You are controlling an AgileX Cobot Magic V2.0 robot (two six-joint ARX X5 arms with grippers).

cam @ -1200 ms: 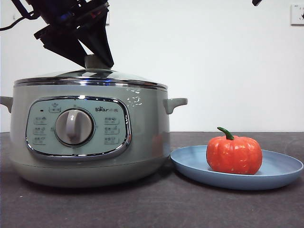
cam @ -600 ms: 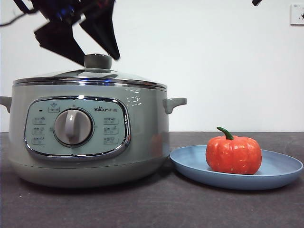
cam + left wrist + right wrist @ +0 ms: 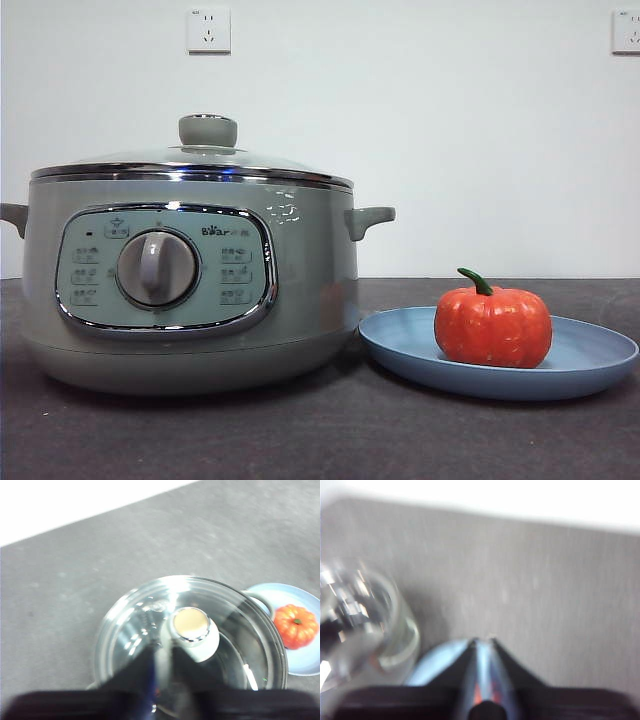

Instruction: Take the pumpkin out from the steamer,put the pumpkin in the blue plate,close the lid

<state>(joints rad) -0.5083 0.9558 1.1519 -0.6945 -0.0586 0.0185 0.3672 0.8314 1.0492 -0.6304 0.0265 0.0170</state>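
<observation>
The sage-green steamer (image 3: 300,270) stands at the left of the table with its glass lid (image 3: 120,160) seated on it, knob (image 3: 208,130) upright. To its right the orange pumpkin (image 3: 492,325) sits upright in the blue plate (image 3: 590,360). No arm shows in the front view. My left gripper (image 3: 161,652) hangs above the lid (image 3: 240,630), beside its knob (image 3: 192,627) and clear of it, jaws shut and holding nothing. The pumpkin (image 3: 296,625) also shows in this view. My right gripper (image 3: 482,641) is shut and empty above the plate's rim (image 3: 437,662).
Two white wall sockets (image 3: 208,30) (image 3: 626,30) sit on the back wall. The dark table (image 3: 320,440) stretches in front of the pot and plate. The pot's side handle (image 3: 372,218) reaches toward the plate.
The dark arm that was at the lid's knob has lifted up out of the front view. The lid stays on the pot; pumpkin and plate have not moved.
</observation>
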